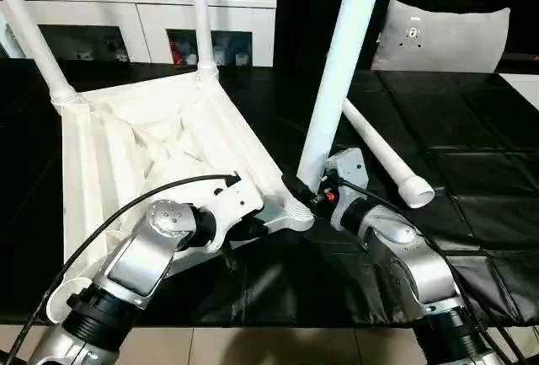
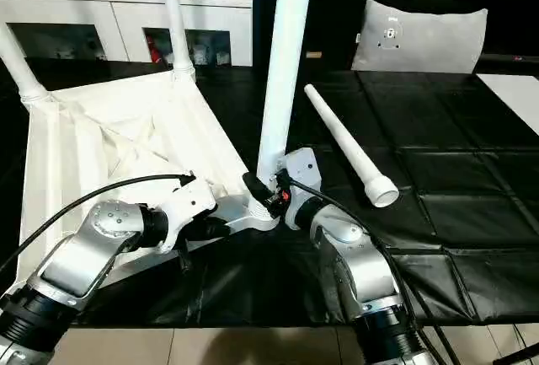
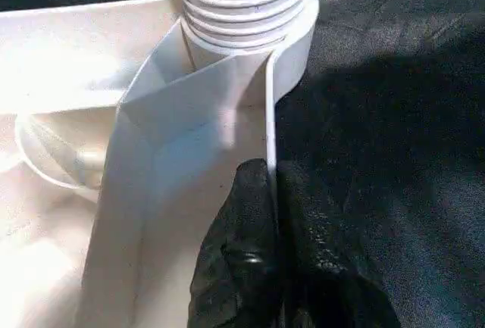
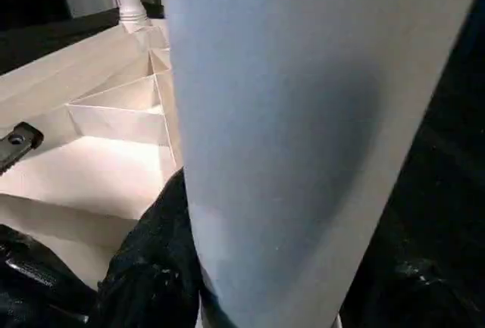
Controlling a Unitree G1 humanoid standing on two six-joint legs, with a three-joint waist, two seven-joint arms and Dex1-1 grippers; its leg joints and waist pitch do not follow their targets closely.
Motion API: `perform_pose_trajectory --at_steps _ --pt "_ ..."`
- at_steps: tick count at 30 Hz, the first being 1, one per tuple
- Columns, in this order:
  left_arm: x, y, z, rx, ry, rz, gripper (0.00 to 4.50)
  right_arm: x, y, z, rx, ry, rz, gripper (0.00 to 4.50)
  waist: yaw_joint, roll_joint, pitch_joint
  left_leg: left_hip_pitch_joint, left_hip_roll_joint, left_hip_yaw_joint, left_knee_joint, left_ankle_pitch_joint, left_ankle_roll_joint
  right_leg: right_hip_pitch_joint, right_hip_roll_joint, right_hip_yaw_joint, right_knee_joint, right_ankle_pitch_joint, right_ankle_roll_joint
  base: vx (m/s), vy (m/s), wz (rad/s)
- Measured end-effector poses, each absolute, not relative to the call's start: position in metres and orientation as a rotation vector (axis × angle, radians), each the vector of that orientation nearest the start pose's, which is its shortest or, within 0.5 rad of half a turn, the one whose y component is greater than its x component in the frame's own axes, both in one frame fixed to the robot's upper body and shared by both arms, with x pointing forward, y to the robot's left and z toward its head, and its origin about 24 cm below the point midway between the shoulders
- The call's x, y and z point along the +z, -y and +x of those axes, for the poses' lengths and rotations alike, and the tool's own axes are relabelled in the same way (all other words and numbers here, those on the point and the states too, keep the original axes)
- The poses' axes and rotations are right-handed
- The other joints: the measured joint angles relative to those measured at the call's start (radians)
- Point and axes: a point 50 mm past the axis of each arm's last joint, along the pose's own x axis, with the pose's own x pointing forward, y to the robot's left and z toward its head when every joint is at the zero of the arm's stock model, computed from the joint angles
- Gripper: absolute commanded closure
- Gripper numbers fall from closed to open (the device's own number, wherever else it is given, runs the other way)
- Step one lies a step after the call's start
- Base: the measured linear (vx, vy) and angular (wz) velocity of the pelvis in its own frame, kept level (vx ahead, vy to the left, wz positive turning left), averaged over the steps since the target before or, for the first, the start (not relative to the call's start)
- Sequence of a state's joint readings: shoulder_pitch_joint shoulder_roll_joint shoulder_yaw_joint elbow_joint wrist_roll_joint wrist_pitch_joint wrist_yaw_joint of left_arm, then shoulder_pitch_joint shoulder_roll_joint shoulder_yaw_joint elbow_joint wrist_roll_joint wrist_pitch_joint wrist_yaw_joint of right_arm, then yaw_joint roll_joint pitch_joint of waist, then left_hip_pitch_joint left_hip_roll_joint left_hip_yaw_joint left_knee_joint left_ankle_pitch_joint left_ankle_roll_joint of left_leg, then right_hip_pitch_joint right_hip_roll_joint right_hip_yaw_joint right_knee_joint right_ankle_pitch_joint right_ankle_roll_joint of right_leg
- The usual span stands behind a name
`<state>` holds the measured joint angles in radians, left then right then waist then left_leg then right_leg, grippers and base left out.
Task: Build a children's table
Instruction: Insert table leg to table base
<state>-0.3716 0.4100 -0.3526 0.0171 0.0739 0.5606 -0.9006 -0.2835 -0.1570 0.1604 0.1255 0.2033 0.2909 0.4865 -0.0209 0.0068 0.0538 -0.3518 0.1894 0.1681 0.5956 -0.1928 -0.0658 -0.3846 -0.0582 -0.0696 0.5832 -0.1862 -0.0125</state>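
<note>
1. Two legs stand in the tabletop point(image 1: 152, 142) far-edge sockets; the tabletop lies upside down on the black mat point(image 1: 472, 196).
2. My right gripper point(image 1: 310, 190) clasps the third leg point(image 1: 341, 70), long axis upright, threaded end in the near-right corner socket point(image 1: 296, 213).
3. My left gripper point(image 3: 273, 214) pinches the rim beside that socket, bracing it.
4. One leg point(image 1: 387, 156) lies loose on the mat, nearer my right arm.

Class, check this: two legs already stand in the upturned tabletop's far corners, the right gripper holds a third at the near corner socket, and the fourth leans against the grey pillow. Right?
One detail is wrong. The fourth leg lies flat on the black mat, well short of the grey pillow, as the right eye view shows. The rest stands.
</note>
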Motion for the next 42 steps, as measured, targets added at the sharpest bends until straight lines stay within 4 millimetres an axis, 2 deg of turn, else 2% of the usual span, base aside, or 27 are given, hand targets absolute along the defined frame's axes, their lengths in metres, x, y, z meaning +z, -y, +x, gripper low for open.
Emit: perform_pose_trajectory --at_steps 3,4,8,10,12,15,16,24,29,34,37,42 --pt "0.059 -0.120 0.281 -1.062 -0.509 0.475 4.50 0.047 0.104 0.289 0.700 -0.217 0.038 1.70 0.000 0.002 0.002 -0.001 0.000 0.000 0.000 0.000 0.000 -0.001 0.000 0.000 0.000 0.000 0.000 0.000 0.000 0.00" --pt "0.060 -0.120 0.281 -1.063 -0.503 0.479 4.50 0.047 0.105 0.289 0.701 -0.214 0.037 1.70 0.000 0.004 0.003 -0.001 0.000 0.000 -0.001 0.000 0.000 -0.001 0.000 0.000 -0.001 0.000 0.000 0.000 0.000 0.00" --pt "0.061 -0.122 0.286 -1.063 -0.494 0.503 4.50 0.040 0.107 0.287 0.701 -0.240 0.025 1.24 0.002 0.005 0.003 -0.002 -0.001 0.000 -0.004 0.000 0.000 -0.002 0.000 0.000 -0.002 0.000 0.000 0.000 0.000 0.00" --pt "0.061 -0.123 0.288 -1.066 -0.481 0.515 4.50 0.038 0.110 0.284 0.707 -0.237 0.021 1.24 0.004 0.006 0.004 -0.005 -0.001 0.000 -0.004 0.000 0.000 -0.004 0.000 0.000 -0.002 0.000 0.000 0.000 0.000 0.00" --pt "0.063 -0.125 0.290 -1.063 -0.474 0.528 4.50 0.031 0.116 0.279 0.714 -0.265 0.015 0.97 0.007 0.006 0.004 -0.007 -0.001 0.000 -0.005 0.000 0.000 -0.005 0.000 0.001 -0.002 0.001 -0.002 0.000 0.000 0.00" --pt "0.067 -0.133 0.296 -1.052 -0.472 0.560 4.50 0.023 0.125 0.272 0.718 -0.301 0.009 0.80 0.007 0.006 0.004 -0.013 -0.001 0.002 -0.004 0.000 0.000 -0.011 0.000 0.001 -0.002 0.013 -0.005 0.000 0.000 0.00" --pt "0.068 -0.135 0.298 -1.047 -0.468 0.564 4.50 0.022 0.128 0.272 0.718 -0.305 0.006 0.55 0.007 0.007 0.003 -0.016 -0.001 0.002 -0.004 0.000 0.000 -0.015 0.000 0.001 -0.001 0.016 -0.006 0.000 0.000 0.00" --pt "0.069 -0.138 0.301 -1.116 -0.447 0.582 4.50 0.033 0.142 0.272 0.747 -0.240 -0.006 0.05 0.027 0.008 0.003 -0.017 0.002 0.003 -0.010 0.000 0.000 -0.019 0.002 0.000 0.001 0.017 -0.010 0.000 0.000 0.00" --pt "0.069 -0.148 0.303 -1.173 -0.452 0.628 4.50 0.040 0.153 0.268 0.826 -0.217 -0.038 0.05 0.034 0.008 0.003 -0.014 0.002 0.004 -0.008 0.000 0.000 -0.015 0.001 0.001 0.001 0.018 -0.011 0.000 0.000 0.00" --pt "0.069 -0.150 0.305 -1.268 -0.455 0.689 4.50 0.054 0.160 0.271 0.963 -0.206 -0.096 0.05 0.054 0.008 0.002 -0.012 0.002 0.004 -0.007 0.000 0.000 -0.013 0.001 0.001 0.001 0.018 -0.010 0.000 0.000 0.00" --pt "0.069 -0.151 0.305 -1.321 -0.448 0.716 4.50 0.061 0.158 0.273 1.027 -0.201 -0.136 0.05 0.065 0.009 0.001 -0.012 0.002 0.004 -0.007 0.001 0.000 -0.013 0.001 0.001 0.002 0.018 -0.011 0.000 0.000 0.00" --pt "0.071 -0.152 0.305 -1.381 -0.447 0.747 4.50 0.058 0.149 0.271 1.149 -0.248 -0.188 0.05 0.081 0.008 0.001 -0.013 0.002 0.004 -0.006 0.001 0.000 -0.013 0.000 0.001 0.003 0.018 -0.010 0.000 0.000 0.00"
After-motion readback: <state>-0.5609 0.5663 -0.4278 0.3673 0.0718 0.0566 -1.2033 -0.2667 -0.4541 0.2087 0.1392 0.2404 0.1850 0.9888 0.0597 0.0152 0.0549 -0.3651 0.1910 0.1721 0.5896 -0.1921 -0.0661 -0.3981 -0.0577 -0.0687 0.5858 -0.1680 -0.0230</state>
